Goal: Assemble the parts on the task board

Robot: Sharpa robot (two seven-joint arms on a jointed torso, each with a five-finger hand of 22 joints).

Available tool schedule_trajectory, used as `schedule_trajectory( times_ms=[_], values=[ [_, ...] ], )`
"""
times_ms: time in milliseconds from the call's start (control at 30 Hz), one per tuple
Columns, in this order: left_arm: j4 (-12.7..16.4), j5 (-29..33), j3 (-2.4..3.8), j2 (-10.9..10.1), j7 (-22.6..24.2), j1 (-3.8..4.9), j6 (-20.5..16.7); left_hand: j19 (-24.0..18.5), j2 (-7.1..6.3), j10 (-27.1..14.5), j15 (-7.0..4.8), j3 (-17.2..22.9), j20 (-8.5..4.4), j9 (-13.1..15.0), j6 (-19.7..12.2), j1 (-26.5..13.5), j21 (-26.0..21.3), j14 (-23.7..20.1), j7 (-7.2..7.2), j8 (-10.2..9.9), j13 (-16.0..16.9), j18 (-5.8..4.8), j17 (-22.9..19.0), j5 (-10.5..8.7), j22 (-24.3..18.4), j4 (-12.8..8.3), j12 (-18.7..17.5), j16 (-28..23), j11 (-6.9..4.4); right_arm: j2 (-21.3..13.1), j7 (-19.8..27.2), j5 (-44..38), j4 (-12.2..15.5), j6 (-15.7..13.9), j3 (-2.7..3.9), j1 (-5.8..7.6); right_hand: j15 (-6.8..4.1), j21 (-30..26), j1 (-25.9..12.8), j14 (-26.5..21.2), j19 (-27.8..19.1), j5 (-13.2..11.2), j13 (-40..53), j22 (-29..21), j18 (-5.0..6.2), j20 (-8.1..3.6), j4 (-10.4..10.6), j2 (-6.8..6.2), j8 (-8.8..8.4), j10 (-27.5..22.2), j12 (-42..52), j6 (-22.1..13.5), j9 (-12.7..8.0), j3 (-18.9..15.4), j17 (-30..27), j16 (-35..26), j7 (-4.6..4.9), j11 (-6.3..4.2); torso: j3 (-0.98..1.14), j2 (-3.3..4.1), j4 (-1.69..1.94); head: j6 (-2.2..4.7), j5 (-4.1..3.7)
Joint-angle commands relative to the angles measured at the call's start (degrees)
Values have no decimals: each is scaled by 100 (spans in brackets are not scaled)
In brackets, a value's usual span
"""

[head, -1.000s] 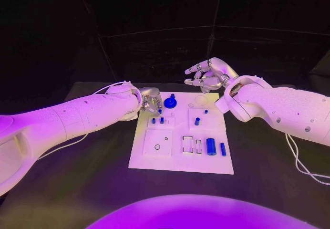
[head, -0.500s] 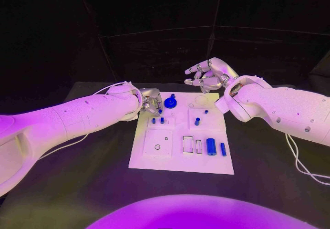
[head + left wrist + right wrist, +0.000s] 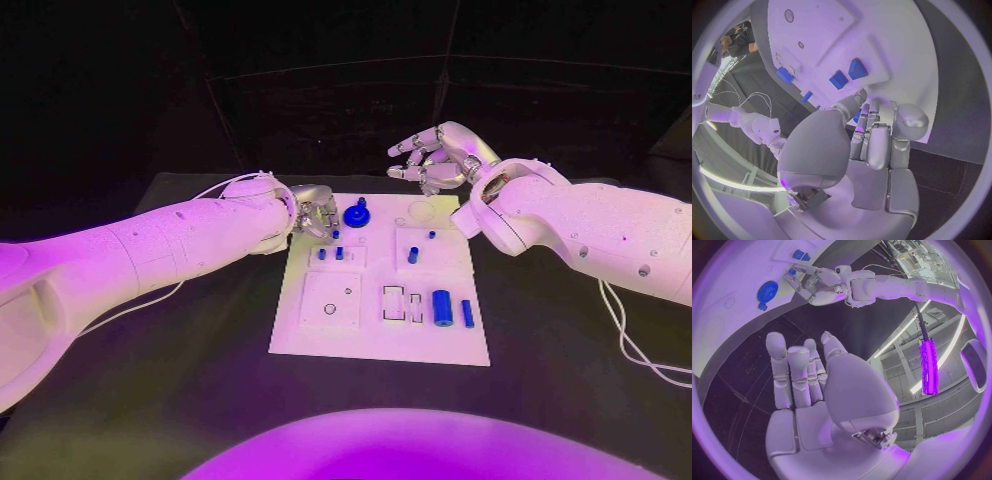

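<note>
Nothing is seen to shift vs 1 s ago. Left hand (image 3: 313, 212), upper left of task board (image 3: 375, 340), is pinched on a small blue part (image 3: 857, 118); right hand (image 3: 437, 155) is held spread, empty, above board's top edge. Insertion prob. not yet done.

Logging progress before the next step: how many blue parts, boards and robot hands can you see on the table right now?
Blue parts: 8
Task board: 1
Hands: 2, left hand and right hand
Total: 11

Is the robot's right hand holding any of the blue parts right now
No. In the right wrist view the right hand has its fingers apart with nothing between them, raised off the task board.
</note>
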Motion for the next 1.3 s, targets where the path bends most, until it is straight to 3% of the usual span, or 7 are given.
schedule_trajectory(
  times_ms=[33, 433, 633, 700, 900, 1100, 1300],
  values=[
    [-9, -25, 4, -28, 73, 9, -271, -2, -55, -50, 40, -24, 43, -11, -89, -13, -25, 147, 6, -55, -7, -59, -10, 8, 5, -11, -44, -12, 31, -18, -45, -3, -37, 133, 4, 11, 11, -110, 34, -88, -105, 11, -42, -126, 134, 0, 33, 33, 26, -94, -12, -28, 3, 25, -112, -131, -16, 4, -8, 0, 5, -2, -3],
    [226, 600, 9, -414, 732, 9, -1391, -29, -1, -244, 90, 49, 90, 22, -131, 40, -134, 144, 67, -63, -3, -32, -31, 21, -99, -54, -113, -6, 96, -332, -549, -1426, -223, 1100, 4, 13, -54, 136, 378, 163, 357, -166, -1747, 199, 71, -78, -25, -127, 246, -1, -1995, 563, 5, 552, -292, -422, -76, -30, -7, -27, 14, 54, -12],
    [580, 2539, 12, -854, 1530, 11, -2182, -43, 200, 133, 55, 138, 93, 87, 194, -39, -125, 128, 41, 135, 90, -24, -44, 49, -74, 47, 152, -3, 26, -500, -1024, -2794, -120, 1288, 3, 12, -69, 525, 416, 295, 638, -191, -2335, 695, -22, -91, -65, -296, 269, 365, -2682, 789, -3, 779, -3, -103, -120, -54, 4, -24, -4, 128, -65],
    [743, 3504, 12, -1030, 1888, 11, -2295, -50, 226, 229, 27, 141, 74, 93, 252, -103, -121, 100, 13, 171, 126, -22, -133, 67, -65, 92, 252, -40, -15, -547, -1213, -3250, -47, 1291, 2, 9, -80, 712, 412, 349, 766, -194, -2446, 938, -66, -100, -71, -342, 275, 482, -2809, 860, -1, 835, 182, 94, -139, -66, -2, -17, -7, 174, -187],
    [1236, 6026, 2, -1404, 2949, 7, -1499, -919, 342, -148, 104, 129, 131, 45, 132, -306, -1777, -660, 52, 160, 133, 270, -1772, 73, -1562, 274, 355, -903, 46, -671, -1662, -4134, 165, 1240, 1, -95, -71, 912, 353, 388, 870, -212, -2709, 1186, -112, -100, -38, -447, 229, 557, -3163, 916, -14, 954, 392, 342, -144, -49, -26, -16, 19, 234, -385],
    [1676, 6822, -15, -1569, 3415, -25, -1069, -1180, 317, -215, 118, -20, 161, 45, 119, -368, -2201, -1038, 53, 203, 157, 335, -2479, 65, -1898, 331, 491, -1287, 68, -672, -1800, -4504, 210, 1149, 1, -235, 24, 956, 291, 376, 858, -199, -3017, 1233, -119, -31, -5, -597, 27, 190, -3550, 670, -23, 1031, 446, 435, -75, 83, -3, -16, 3, 255, -474],
    [1910, 7019, -21, -1646, 3596, -63, -1021, -1212, 329, -224, 119, -51, 166, 46, 122, -350, -2256, -1117, 56, 223, 165, 336, -2621, 66, -1933, 329, 543, -1362, 64, -612, -1793, -4597, 145, 1228, 1, -316, 48, 996, 253, 377, 867, -297, -3143, 1280, -121, 4, 5, -638, -25, 154, -3618, 639, -19, 1055, 501, 514, -61, 107, -12, -17, 23, 282, -529]
  ],
)
